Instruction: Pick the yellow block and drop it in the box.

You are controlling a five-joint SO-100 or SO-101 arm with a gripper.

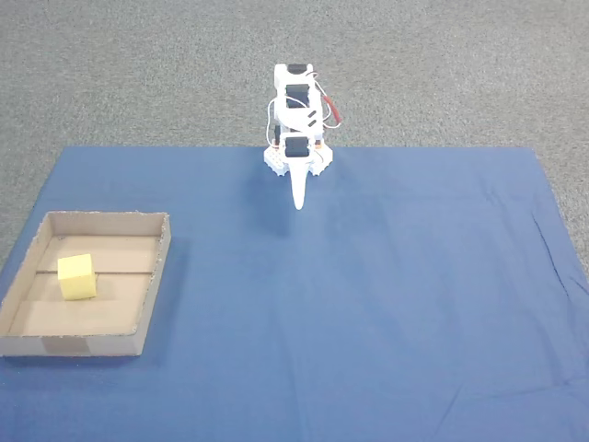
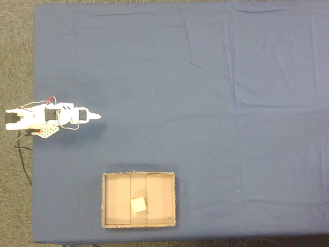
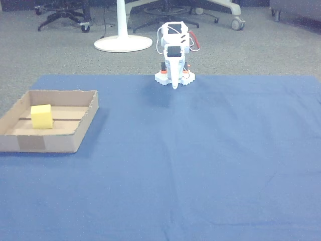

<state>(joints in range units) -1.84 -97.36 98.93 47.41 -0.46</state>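
The yellow block (image 1: 76, 277) lies inside the box (image 1: 153, 293), a shallow cardboard tray at the left of the blue cloth. It rests on the tray floor near the seam, also seen as the yellow block (image 2: 138, 205) in the box (image 2: 107, 200) and the yellow block (image 3: 41, 116) in the box (image 3: 84, 122). The white arm is folded back at its base, far from the tray. Its gripper (image 1: 298, 201) (image 2: 95, 116) (image 3: 174, 84) points over the cloth with fingers together, shut and holding nothing.
A blue cloth (image 1: 386, 304) covers the table, with grey carpet around it. Behind the table in the other view stand a white pedestal base (image 3: 123, 42) and office chair legs (image 3: 60, 20). Cables (image 2: 23, 154) trail from the arm's base.
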